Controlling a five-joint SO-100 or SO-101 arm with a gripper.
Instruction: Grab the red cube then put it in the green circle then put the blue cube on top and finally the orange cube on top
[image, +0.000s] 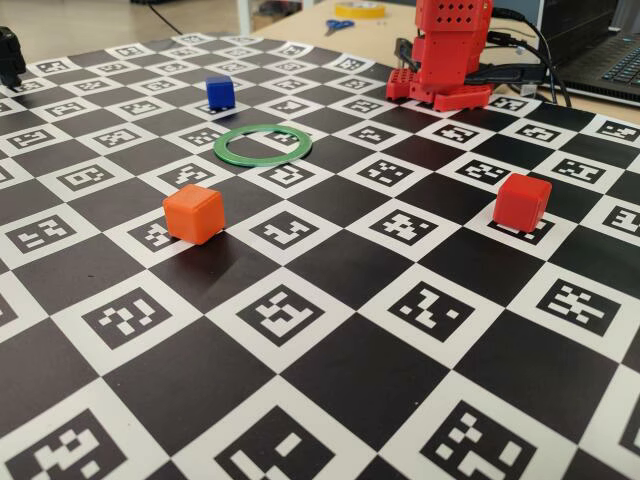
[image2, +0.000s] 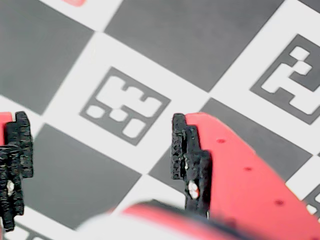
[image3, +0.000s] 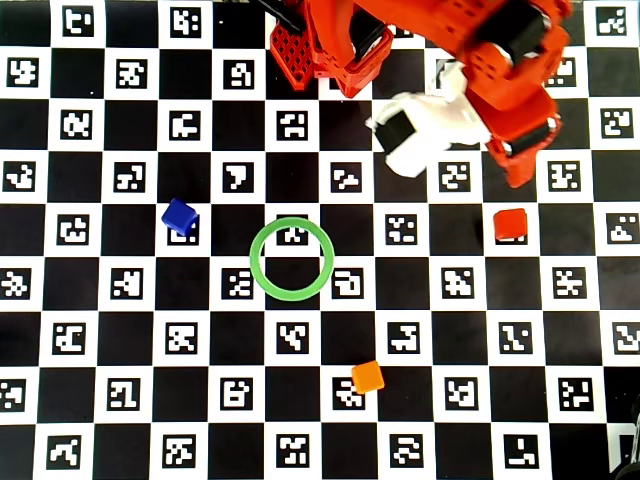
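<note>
The red cube (image: 522, 202) (image3: 510, 224) sits on the checkered board at the right. In the overhead view my gripper (image3: 517, 168) hovers just behind it, apart from it. In the wrist view the gripper (image2: 100, 150) is open, with only board between its black pads (image2: 186, 152); a red sliver (image2: 75, 2) shows at the top edge. The green circle (image: 263, 143) (image3: 291, 258) lies flat mid-board with nothing inside. Left of the ring stands the blue cube (image: 219, 92) (image3: 179, 215). The orange cube (image: 193, 213) (image3: 367, 376) rests nearer the front.
The red arm base (image: 450, 60) (image3: 330, 45) stands at the board's far edge. Behind it are cables, a laptop (image: 610, 60), scissors (image: 338, 25) and a tape roll (image: 359, 9). The board (image3: 120, 400) is printed with marker squares.
</note>
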